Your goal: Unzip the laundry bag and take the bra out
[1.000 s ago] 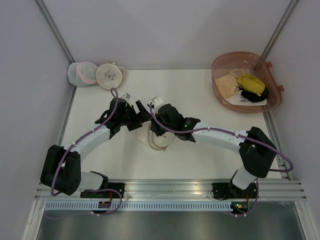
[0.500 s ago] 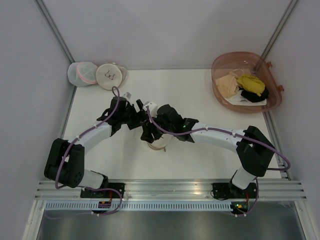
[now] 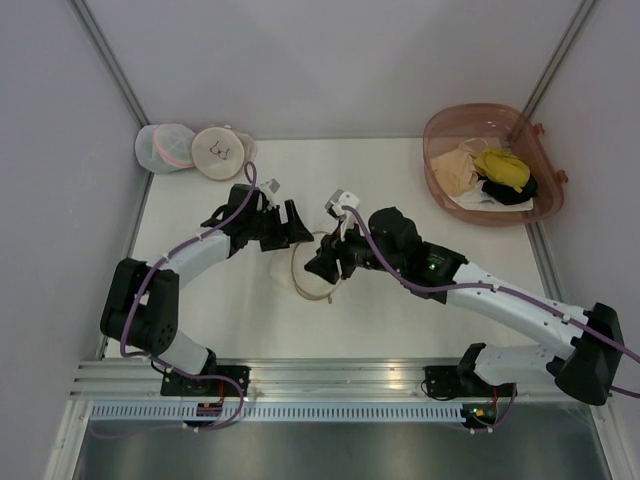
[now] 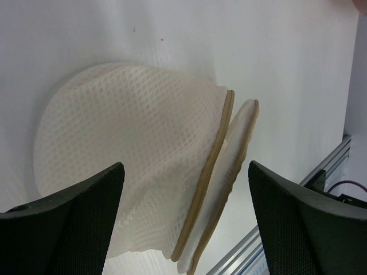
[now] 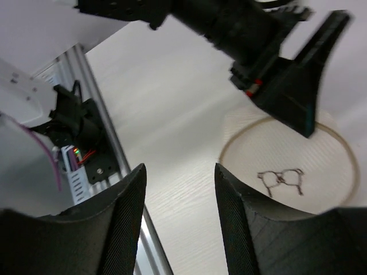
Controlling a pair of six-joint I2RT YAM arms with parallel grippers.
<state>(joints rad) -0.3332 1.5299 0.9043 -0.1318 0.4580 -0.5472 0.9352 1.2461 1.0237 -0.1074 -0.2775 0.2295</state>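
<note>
Arms just drawn back off bag (image 3: 312, 272), lying zip-agape on table (image 3: 400, 200) between them | left fingers (image 4: 69, 217) wide open, empty | right fingers (image 5: 114, 229) open, empty | bra (image 3: 502, 168) in basket (image 3: 440, 130) | bag looks emptied.

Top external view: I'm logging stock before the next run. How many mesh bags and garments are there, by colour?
Cream-beige mesh bags: 2 (laundry bag between the arms, back-corner bag)
White mesh bag with pink trim: 1
Mustard-yellow garment: 1
Pale beige garment: 1
Black garment: 1
White garment: 1
Total: 7
</note>
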